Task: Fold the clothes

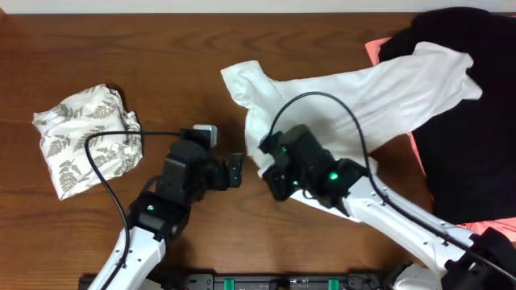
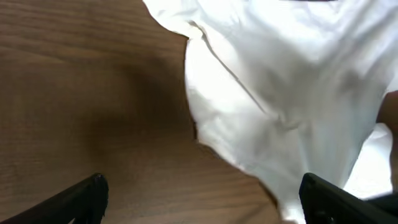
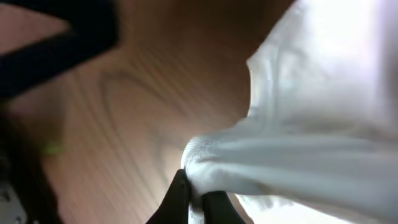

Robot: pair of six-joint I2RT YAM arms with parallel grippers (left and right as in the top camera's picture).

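The white T-shirt (image 1: 355, 93) lies stretched across the middle of the table, its far end on a black garment (image 1: 472, 137). My right gripper (image 1: 270, 169) is shut on the shirt's near-left edge; the right wrist view shows the white cloth (image 3: 298, 155) pinched between the jaws (image 3: 198, 199). My left gripper (image 1: 235, 171) is open and empty just left of that edge. In the left wrist view the shirt (image 2: 286, 93) fills the upper right, with the open jaws (image 2: 202, 196) over bare wood, the right finger at the cloth's edge.
A folded leaf-print garment (image 1: 85, 137) lies at the left. A coral-pink garment (image 1: 379, 50) shows under the black one at the right. Brown wooden table (image 1: 121, 48) all round.
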